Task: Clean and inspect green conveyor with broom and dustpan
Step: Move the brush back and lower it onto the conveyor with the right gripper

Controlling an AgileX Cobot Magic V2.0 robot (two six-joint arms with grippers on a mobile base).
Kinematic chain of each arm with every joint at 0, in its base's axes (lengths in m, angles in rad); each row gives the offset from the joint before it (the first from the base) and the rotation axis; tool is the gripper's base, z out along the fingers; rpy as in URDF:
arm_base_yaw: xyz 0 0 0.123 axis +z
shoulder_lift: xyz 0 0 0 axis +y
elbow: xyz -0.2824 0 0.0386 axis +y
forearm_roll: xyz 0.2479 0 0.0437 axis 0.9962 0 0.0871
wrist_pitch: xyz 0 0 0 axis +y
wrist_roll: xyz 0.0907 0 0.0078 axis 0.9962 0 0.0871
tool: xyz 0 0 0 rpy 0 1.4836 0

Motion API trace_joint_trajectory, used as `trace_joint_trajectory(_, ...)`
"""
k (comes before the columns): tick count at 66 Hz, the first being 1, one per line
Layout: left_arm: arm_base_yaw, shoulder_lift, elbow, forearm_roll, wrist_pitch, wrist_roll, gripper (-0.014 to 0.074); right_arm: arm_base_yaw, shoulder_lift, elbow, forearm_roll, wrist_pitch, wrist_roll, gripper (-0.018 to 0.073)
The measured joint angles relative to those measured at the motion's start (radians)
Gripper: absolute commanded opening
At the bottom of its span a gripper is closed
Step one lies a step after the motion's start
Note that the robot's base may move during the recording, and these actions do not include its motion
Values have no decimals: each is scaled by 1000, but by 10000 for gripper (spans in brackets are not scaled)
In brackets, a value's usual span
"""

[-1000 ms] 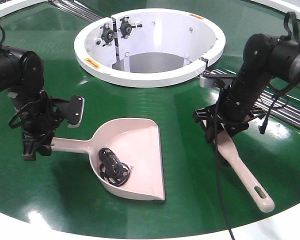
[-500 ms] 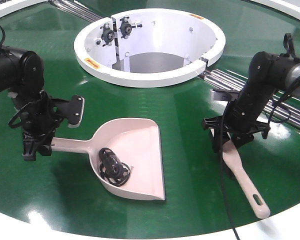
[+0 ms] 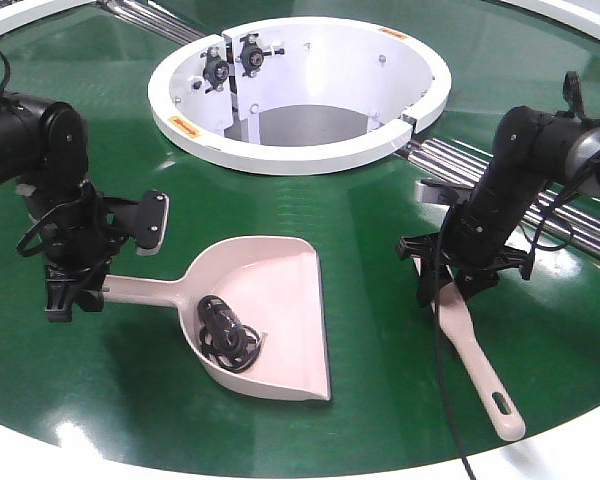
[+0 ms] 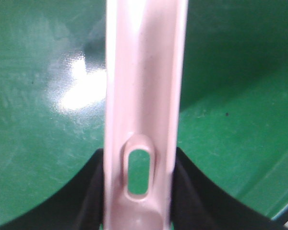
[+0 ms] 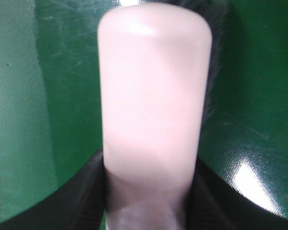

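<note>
Right end effector [image 3: 452, 290] clamps the broom [image 3: 472, 352], handle pointing nearward; left end effector [image 3: 75, 292] clamps the dustpan [image 3: 280, 300] by its leftward handle.

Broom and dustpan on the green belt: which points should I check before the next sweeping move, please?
1. Left claw shut on long handle of wide pale pink plastic dustpan: ok.
2. Right claw shut on slim pale pink plastic broom: ok.
3. Black tangled debris inside the pan: ok.
4. Pan lip flat on glossy dark-green conveyor belt: cannot tell.
5. Black cable away from the broom: not ok, it trails beside the handle.
</note>
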State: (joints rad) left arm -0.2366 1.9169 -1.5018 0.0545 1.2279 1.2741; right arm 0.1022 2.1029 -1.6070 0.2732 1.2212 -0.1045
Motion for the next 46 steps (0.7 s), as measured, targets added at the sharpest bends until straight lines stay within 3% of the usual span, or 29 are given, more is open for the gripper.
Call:
trace_joint_trajectory(12,0,0,0,0,0,0,-6,0,0,0,-4,0,-20,105)
trace_joint_trajectory(37,0,0,0,0,0,0,-6,0,5,-1,-36,0,-26,433)
trace_joint_trajectory(46,0,0,0,0,0,0,-6,0,14,0,-61,-3,-26,484)
